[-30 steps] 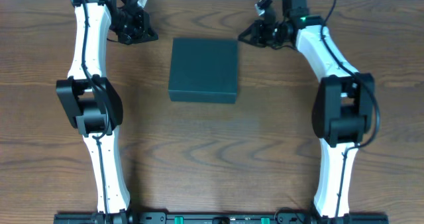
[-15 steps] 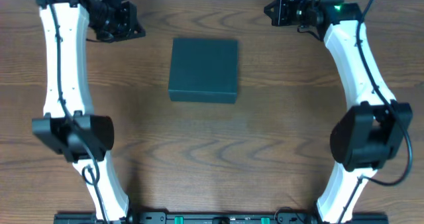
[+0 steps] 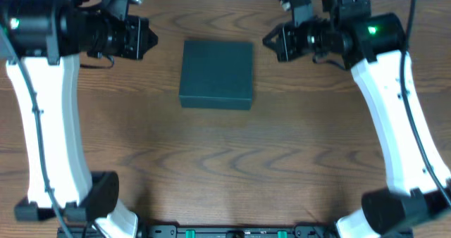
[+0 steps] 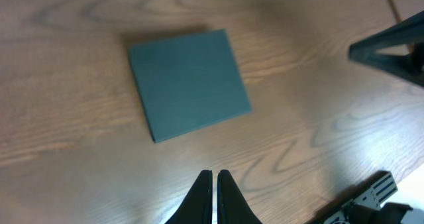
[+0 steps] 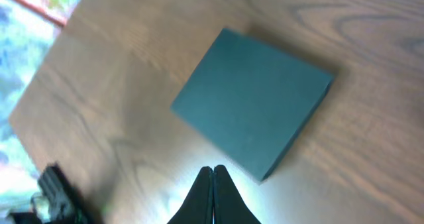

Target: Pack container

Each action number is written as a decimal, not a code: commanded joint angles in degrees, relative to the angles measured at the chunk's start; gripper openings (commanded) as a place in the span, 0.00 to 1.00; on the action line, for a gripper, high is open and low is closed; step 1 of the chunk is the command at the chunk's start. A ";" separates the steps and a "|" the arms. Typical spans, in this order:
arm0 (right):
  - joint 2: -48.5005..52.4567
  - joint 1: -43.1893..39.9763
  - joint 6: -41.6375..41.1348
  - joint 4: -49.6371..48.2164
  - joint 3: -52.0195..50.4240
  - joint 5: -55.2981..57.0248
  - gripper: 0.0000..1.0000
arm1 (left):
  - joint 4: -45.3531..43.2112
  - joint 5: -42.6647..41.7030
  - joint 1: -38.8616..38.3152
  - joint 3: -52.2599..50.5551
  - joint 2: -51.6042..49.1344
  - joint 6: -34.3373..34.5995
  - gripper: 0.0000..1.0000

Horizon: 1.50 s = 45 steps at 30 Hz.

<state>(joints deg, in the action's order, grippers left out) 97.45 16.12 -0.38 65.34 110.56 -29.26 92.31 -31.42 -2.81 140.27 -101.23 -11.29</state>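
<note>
**Box between two arms**

We see the container (image 3: 216,74) lying flat on the table (image 3: 225,160), toward the far edge. The left gripper (image 3: 144,39) is on its left and the right gripper (image 3: 268,41) is on its right. Neither one touches it.

— Where does the overhead view sit?
— High above the tabletop (image 3: 225,167), facing straight down. It is far enough off to take in both arms, with the container (image 3: 216,74) near the middle.
— And the wrist views?
— Each looks down past its own fingers, which enter from the bottom edge. The left gripper (image 4: 214,177) camera sees the container small and slightly turned. The right gripper (image 5: 213,169) camera seems nearer, and the container shows larger and more turned there.
— What do they share?
— All three show the container and the wood around it.
</note>
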 commanded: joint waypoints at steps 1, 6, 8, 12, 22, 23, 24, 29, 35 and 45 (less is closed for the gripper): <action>-5.03 1.75 4.33 3.28 0.24 5.05 0.01 | 4.46 0.55 -1.42 -1.40 5.07 -1.18 0.06; -12.61 2.73 8.92 9.84 -1.18 5.51 0.02 | 3.56 -0.17 -3.04 -10.29 13.75 -1.84 0.06; -17.11 2.71 9.18 11.65 -4.13 5.49 0.02 | 1.68 -0.13 -3.50 -17.38 19.82 -2.08 0.06; -28.89 2.71 8.94 9.86 -17.07 5.46 0.02 | -2.82 -0.11 -3.58 -33.88 33.20 -2.75 0.06; -66.05 2.71 -4.68 1.25 -57.16 2.71 0.02 | -10.27 -2.19 -3.58 -75.97 68.54 0.17 0.06; -68.91 2.71 -6.14 1.25 -59.74 1.53 0.02 | -10.51 -3.45 -3.58 -79.78 71.71 1.64 0.06; -72.78 2.71 -8.79 1.29 -63.12 0.11 0.01 | -10.64 -4.76 -3.58 -83.91 75.19 3.67 0.06; -83.65 2.71 -15.54 1.31 -71.63 -3.93 0.02 | -11.63 -10.99 -3.58 -95.82 86.12 10.58 0.06; -90.58 2.71 -17.81 1.42 -76.08 -5.29 0.02 | -11.69 -13.16 -3.58 -102.42 95.06 14.43 0.06; -90.68 2.71 -16.48 2.01 -77.59 -2.27 0.99 | -20.17 -12.98 -3.58 -103.91 96.76 20.76 0.95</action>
<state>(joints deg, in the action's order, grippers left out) 7.09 18.61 -16.51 67.26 33.26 -31.99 72.38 -43.75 -6.17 36.47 -4.86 8.01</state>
